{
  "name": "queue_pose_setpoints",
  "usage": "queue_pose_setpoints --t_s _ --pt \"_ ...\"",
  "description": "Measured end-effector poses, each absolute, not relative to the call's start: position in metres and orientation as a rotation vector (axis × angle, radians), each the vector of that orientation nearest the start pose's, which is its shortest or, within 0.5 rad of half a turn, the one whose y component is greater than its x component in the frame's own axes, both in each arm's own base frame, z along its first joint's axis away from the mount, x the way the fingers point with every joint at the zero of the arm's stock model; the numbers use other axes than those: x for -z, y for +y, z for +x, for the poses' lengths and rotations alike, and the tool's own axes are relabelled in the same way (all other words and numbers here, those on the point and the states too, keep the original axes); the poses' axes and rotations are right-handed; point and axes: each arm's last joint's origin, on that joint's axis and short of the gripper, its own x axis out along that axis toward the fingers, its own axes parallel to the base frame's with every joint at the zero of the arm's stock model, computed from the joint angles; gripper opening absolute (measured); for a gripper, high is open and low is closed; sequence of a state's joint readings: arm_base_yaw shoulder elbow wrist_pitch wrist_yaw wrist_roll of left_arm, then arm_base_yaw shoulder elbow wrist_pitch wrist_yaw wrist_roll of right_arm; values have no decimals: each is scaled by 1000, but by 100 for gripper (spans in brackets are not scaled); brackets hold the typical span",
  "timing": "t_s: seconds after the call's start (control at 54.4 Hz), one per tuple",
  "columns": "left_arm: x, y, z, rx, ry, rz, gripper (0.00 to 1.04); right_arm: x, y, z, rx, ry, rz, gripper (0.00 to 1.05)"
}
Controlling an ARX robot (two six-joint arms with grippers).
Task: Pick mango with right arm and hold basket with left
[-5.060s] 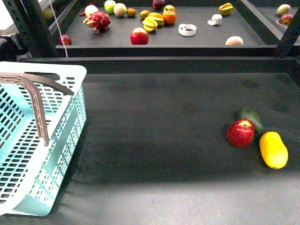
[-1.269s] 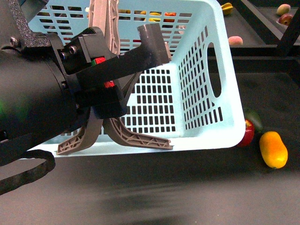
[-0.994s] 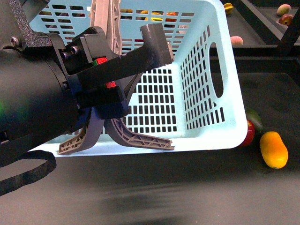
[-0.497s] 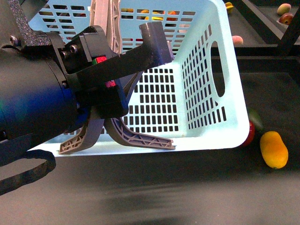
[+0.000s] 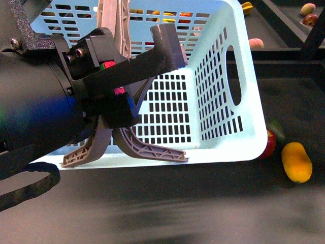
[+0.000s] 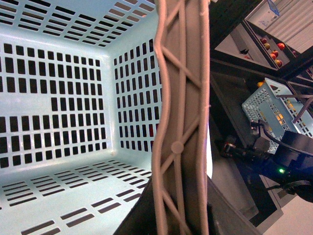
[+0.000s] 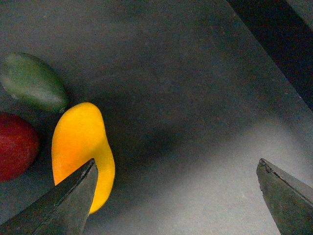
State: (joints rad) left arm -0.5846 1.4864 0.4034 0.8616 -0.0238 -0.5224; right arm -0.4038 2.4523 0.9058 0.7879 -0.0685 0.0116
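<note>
The mango (image 5: 297,161) lies on the dark table at the right, next to a red apple (image 5: 269,144) and a dark green fruit (image 5: 277,128). My left gripper (image 5: 133,76) is shut on the grey-brown swing handle (image 5: 147,150) of the pale turquoise basket (image 5: 218,101), which is tilted up on its side. The left wrist view shows that handle (image 6: 181,98) running between my left gripper (image 6: 181,218) jaws. My right gripper (image 7: 176,164) hovers open above the table; the mango (image 7: 80,147) sits just beside one jaw tip, outside the gap.
The basket's lower corner (image 5: 261,147) nearly touches the red apple (image 7: 17,147), and the green fruit (image 7: 32,88) lies just beyond it. A back shelf (image 5: 284,35) carries several fruits. Another basket (image 6: 274,103) appears beyond the table in the left wrist view.
Five seconds ago the basket stood at the table's left with no arm in view; now my left arm holds it tilted mid-table. Over the last second it barely shifted. The mango has not moved.
</note>
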Motion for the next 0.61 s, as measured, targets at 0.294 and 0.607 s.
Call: queue_pose_setpoints --t_s 0.294,0.607 --pt "-157 -143 217 487 353 -439 6 67 -115 358 287 787 143 97" --pt "-157 -143 217 487 353 -439 6 90 -104 365 276 823 125 97"
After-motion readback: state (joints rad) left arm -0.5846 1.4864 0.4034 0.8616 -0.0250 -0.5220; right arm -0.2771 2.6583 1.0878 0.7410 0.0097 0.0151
